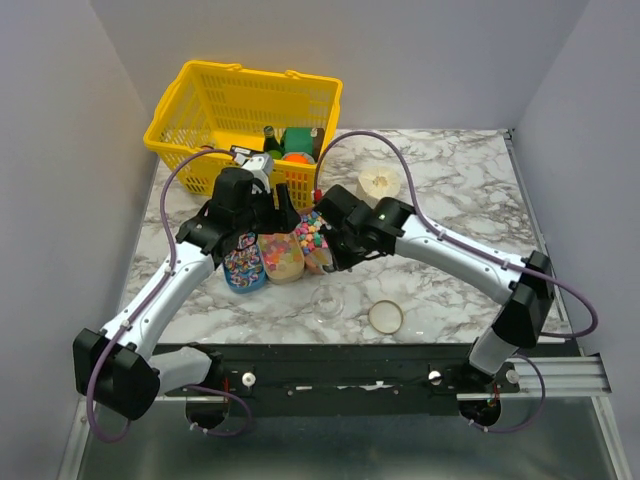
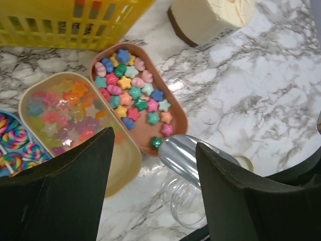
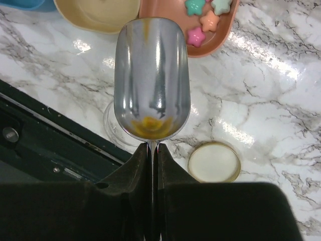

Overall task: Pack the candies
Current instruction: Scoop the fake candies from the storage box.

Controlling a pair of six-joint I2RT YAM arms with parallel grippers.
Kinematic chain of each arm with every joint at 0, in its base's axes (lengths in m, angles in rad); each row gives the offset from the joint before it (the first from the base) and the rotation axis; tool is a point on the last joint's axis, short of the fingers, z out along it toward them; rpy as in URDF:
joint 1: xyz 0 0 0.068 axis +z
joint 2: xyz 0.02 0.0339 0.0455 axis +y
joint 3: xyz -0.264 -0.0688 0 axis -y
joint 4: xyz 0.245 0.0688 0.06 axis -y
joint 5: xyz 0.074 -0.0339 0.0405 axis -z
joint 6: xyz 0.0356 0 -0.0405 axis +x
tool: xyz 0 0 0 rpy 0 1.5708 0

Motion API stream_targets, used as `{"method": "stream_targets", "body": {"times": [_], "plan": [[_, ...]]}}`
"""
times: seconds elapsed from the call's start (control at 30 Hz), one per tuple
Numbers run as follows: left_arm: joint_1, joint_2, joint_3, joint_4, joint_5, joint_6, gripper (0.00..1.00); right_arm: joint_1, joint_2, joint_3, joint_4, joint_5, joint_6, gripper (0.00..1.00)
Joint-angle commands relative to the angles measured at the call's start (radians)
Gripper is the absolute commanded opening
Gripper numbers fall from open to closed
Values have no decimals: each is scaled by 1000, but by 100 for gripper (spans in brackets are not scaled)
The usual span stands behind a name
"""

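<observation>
Steel catches the eye first. The metal scoop (image 3: 150, 75) is clamped by its thin handle in the right gripper (image 3: 152, 153), jaws squeezed tight on it. The bowl faces up and looks empty, with only an orange tint near the handle. It hangs over the rim of the clear glass jar (image 3: 111, 125), tip at the near end of the terracotta oval tray (image 2: 142, 136), so I'd call it poised to dip in for a load. The left gripper (image 2: 153, 148) hovers above the trays, fingers spread wide, carrying nothing. It may be waiting to steady something, though that's a guess.

In the left wrist view the candies (image 2: 131, 93), little stars and beans in pink, teal, yellow, blue and orange, crowd the terracotta tray's 11 o'clock end and thin out toward the scoop. Just beside it at 9 o'clock, the beige tray (image 2: 128, 165) holds translucent gummy stars. Beyond that, the blue tray (image 1: 244, 286) holds swirl lollipops. The jar looks empty, and its lid (image 3: 214, 161) lies flat at its 3 o'clock. The yellow basket (image 1: 215, 105) sits at 12 o'clock.
</observation>
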Motion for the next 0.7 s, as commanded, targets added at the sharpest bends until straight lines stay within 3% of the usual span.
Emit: {"method": "stream_targets", "body": {"times": [0.0,0.17,0.47,0.67], "plan": [[11,4,-38,-13,-135,-9,77,-14,90,75,-76,37,-7,1],[25,11,-58,-35,-238,-37,76,-49,137,82,-72,49,-67,1],[80,35,-21,-52,-226,-29,77,-106,221,126,-16,14,-156,1],[87,24,-21,-22,-250,21,86,-110,276,152,-13,-18,-192,1]]}}
